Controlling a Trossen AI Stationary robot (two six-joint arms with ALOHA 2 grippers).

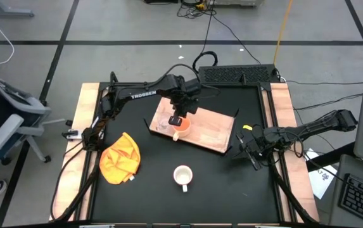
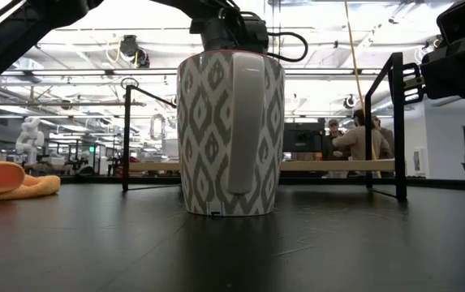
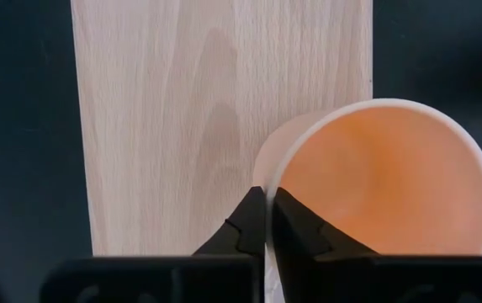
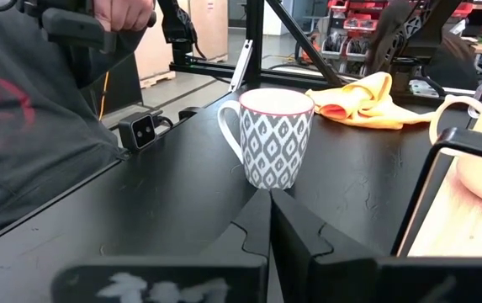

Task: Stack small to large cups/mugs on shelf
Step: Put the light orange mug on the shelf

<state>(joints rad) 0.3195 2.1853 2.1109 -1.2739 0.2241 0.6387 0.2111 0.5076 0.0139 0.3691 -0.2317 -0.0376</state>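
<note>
With the left gripper (image 3: 266, 220) pinched shut on the rim of the yellow-orange mug (image 3: 384, 177) over the shelf (image 3: 182, 118), it should release only once the mug sits squarely over the clear glass cup (image 1: 164, 123), while the right gripper (image 1: 249, 152) waits closed beside the shelf.

Crumpled orange-yellow cloth (image 1: 120, 158) lying on black tabletop (image 1: 219, 190); people (image 2: 360, 135) standing in room beyond.

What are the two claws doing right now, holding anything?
Left gripper: shut on the yellow-orange mug's rim, over the wooden board.
Right gripper: shut, empty.
</note>
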